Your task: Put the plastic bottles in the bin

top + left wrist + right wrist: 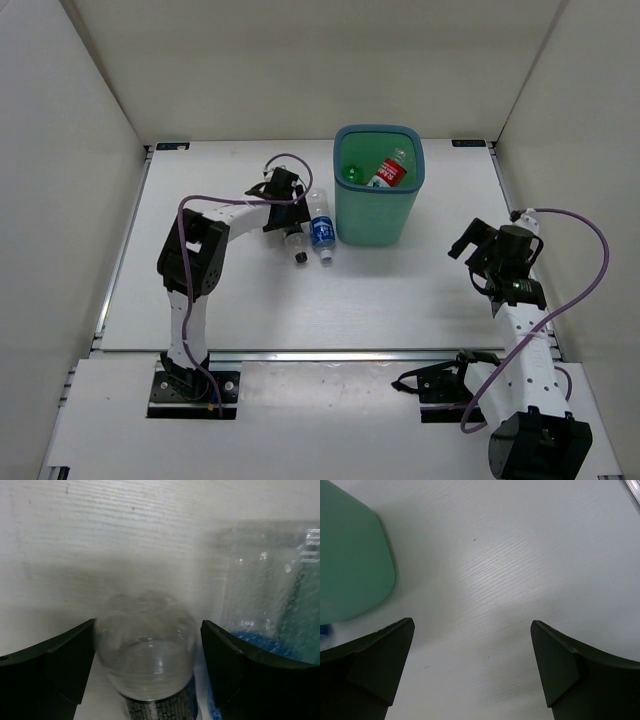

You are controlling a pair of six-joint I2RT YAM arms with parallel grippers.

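Two plastic bottles lie side by side on the table just left of the bin (375, 215). One is clear with a blue label (321, 230). The other is clear with a dark label (297, 242). My left gripper (288, 212) is low over the dark-label bottle (145, 652), open, one finger on each side of its base. The left finger (65, 665) is against it and a small gap remains at the right finger. The blue-label bottle (265, 605) lies just beyond that finger. Inside the bin lie a red-label bottle (390, 170) and a green one (352, 173). My right gripper (465, 245) is open and holds nothing.
The teal bin wall (350, 565) shows at the left of the right wrist view, with bare white table under the right gripper (472, 622). White walls enclose the table on three sides. The left arm's purple cable (290, 160) loops near the bottles.
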